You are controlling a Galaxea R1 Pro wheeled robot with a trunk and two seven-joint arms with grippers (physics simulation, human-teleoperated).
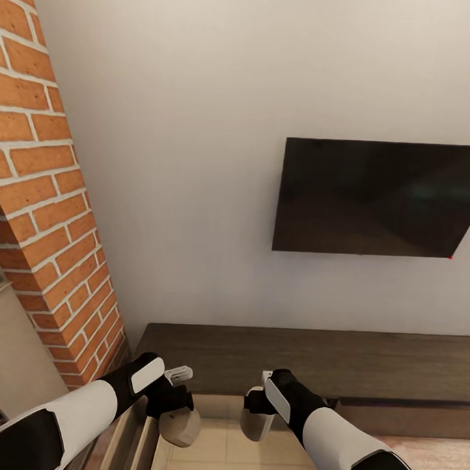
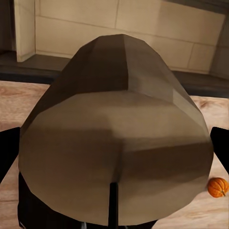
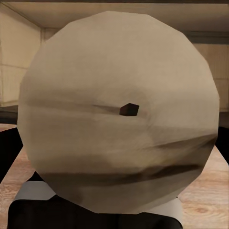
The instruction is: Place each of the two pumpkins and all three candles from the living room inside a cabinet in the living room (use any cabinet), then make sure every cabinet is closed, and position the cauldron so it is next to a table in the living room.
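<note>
In the head view my left gripper [image 1: 176,411] is shut on a tan candle [image 1: 180,426], and my right gripper [image 1: 259,412] is shut on a cream candle [image 1: 256,425]. Both hang over an open, pale-lined compartment [image 1: 219,446] at the front of the low dark brown cabinet [image 1: 291,360]. The left wrist view looks along its candle [image 2: 114,143], lying sideways between the black fingers [image 2: 9,152]. A small orange pumpkin [image 2: 218,187] lies on the wood floor beyond it. The right wrist view faces the flat end of its candle [image 3: 119,143], with a dark wick at the centre.
A red brick fireplace [image 1: 45,206] rises close on the left, right beside my left arm. A black TV [image 1: 380,197] hangs on the white wall above the cabinet. Light plank floor [image 1: 430,455] lies at the lower right.
</note>
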